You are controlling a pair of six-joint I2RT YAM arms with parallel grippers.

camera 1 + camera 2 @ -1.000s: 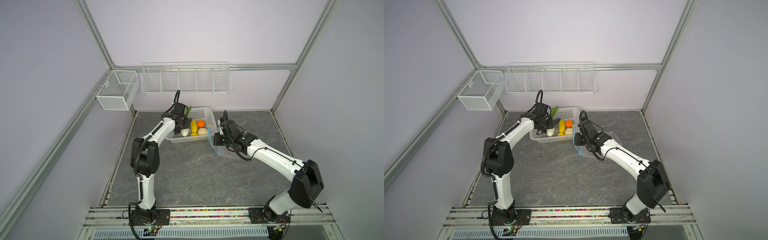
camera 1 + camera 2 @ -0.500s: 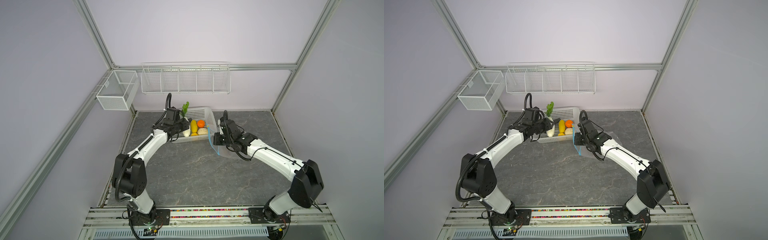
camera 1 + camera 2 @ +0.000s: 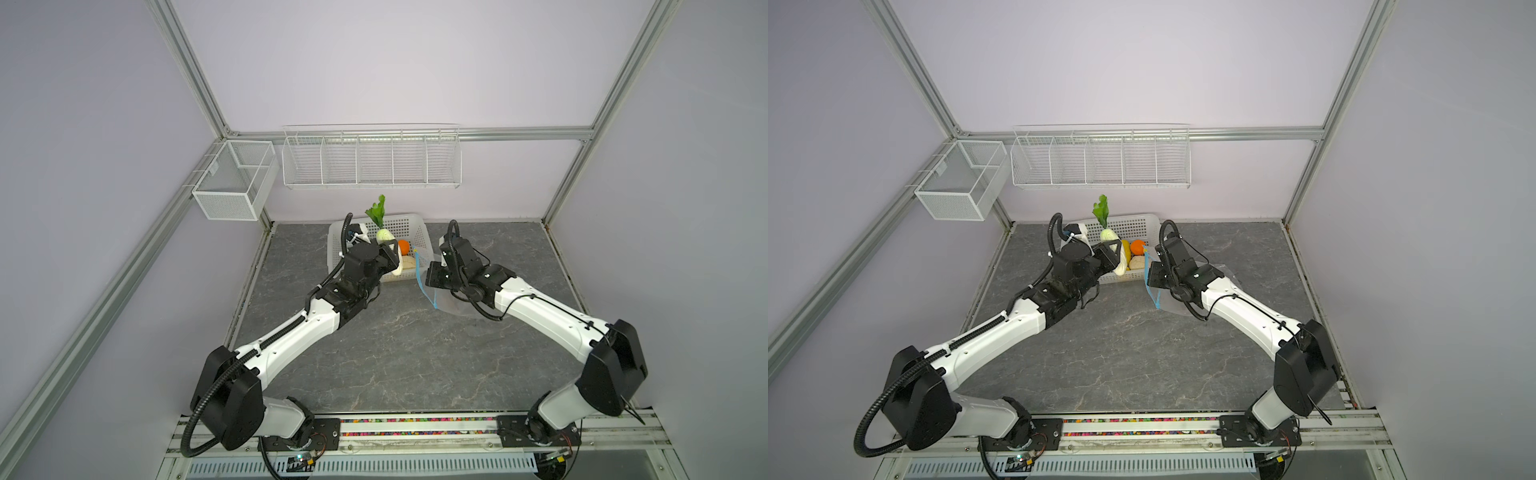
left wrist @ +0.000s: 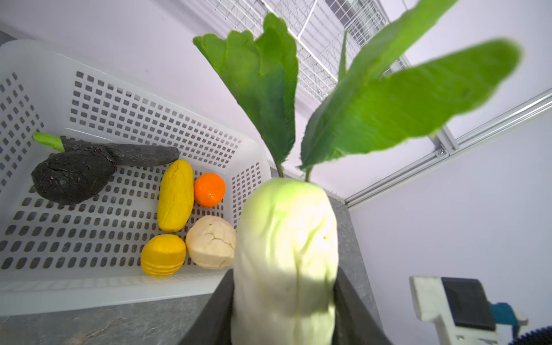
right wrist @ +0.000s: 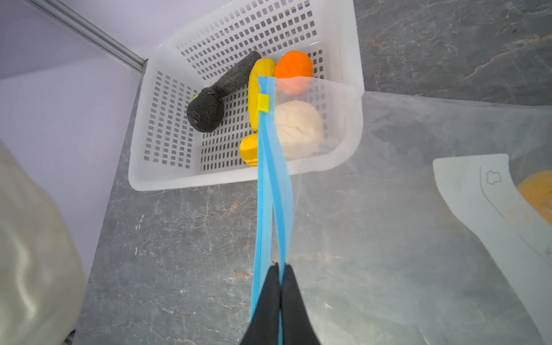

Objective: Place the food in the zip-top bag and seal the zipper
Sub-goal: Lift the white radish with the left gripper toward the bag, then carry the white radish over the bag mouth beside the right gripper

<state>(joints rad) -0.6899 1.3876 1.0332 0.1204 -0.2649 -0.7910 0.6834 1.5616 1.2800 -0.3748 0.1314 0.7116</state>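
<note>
A white perforated basket stands toward the back of the grey marbled table, left of the middle and close to the lilac back wall; in the wrist views its floor and sides are pierced with rows of small rectangular slots. Above it a long white wire rack, split into five compartments, hangs from the horizontal aluminium rail along the back wall. Just beside the rack's left end a white mesh box with a divider inside hangs from the rail on the left wall.
</note>
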